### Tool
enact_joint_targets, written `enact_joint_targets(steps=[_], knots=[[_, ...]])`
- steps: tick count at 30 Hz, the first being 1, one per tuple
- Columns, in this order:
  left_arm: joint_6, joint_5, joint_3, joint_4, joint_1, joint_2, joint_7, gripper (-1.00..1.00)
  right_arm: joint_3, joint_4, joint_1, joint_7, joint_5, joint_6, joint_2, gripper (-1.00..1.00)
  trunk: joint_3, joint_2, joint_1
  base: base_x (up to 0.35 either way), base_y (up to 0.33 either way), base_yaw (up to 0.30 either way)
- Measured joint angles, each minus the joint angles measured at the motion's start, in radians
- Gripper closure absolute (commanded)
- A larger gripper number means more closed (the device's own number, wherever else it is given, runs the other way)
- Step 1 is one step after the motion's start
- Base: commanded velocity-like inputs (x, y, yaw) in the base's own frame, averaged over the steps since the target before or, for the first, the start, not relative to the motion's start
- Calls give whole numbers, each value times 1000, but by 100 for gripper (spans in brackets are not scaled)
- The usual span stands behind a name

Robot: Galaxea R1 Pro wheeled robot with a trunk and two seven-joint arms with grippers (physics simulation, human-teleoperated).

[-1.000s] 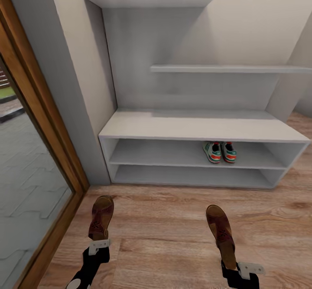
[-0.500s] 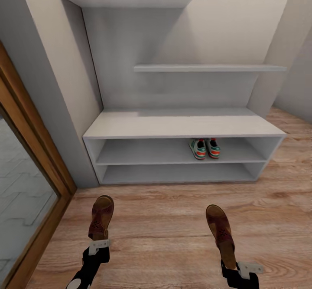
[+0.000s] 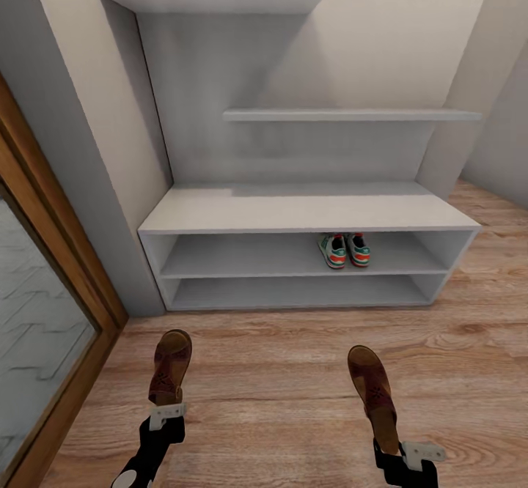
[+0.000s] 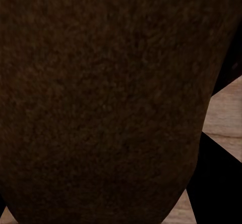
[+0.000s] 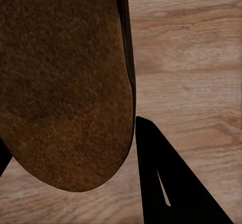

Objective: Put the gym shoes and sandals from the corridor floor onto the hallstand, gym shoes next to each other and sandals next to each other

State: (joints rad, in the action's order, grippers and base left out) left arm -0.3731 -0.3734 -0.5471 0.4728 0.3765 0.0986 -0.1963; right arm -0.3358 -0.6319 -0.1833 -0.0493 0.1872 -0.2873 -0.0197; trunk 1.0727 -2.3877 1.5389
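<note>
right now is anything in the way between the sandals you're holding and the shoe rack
Nothing visible blocks the path. Each end effector, left and right, holds a sandal over bare wood floor before the rack. The gym shoes take the upper low shelf's right part; the space beside them looks free.

A dark brown sandal sole looms close, with wood floor beside it.
</note>
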Motion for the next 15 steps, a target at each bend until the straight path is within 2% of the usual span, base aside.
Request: enact_joint_targets(steps=[15], knots=[[13, -3, 9, 2, 6, -1, 1, 100, -5, 1, 0, 5, -2, 2, 1, 100, 0, 0, 0, 0, 0, 0]])
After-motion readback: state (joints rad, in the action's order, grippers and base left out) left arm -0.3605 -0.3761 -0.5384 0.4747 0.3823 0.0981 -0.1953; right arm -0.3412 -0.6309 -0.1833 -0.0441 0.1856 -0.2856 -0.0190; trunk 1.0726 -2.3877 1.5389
